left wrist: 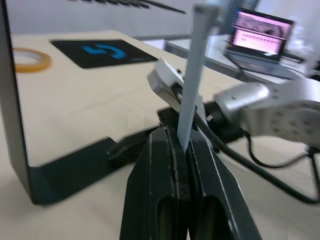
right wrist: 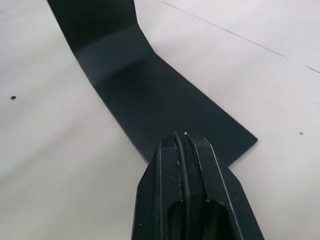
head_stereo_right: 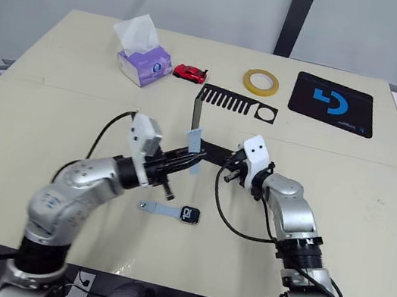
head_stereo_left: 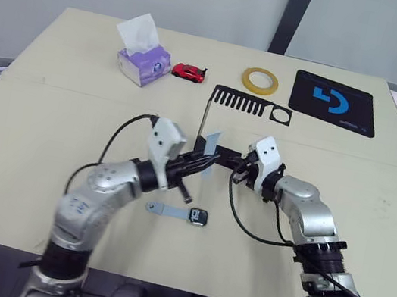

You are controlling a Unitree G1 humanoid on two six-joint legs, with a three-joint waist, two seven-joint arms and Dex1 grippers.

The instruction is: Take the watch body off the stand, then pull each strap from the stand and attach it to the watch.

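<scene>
Your only container here is the tissue box [head_stereo_left: 144,62] at the table's [head_stereo_left: 34,119] far left, with a white tissue standing up out of its top. The watch body [head_stereo_left: 199,217] lies flat on the table near you, dark screen up with white digits, and one pale grey-blue strap [head_stereo_left: 166,210] is already joined to its left side. The second strap [left wrist: 192,85] stands upright, pinched around its middle between the closed fingers of your left gripper [left wrist: 181,150], just beside the stand's [head_stereo_left: 246,103] upright. Your right gripper [right wrist: 182,142] has its fingers pressed together with nothing between them, its tips resting on the stand's flat foot.
</scene>
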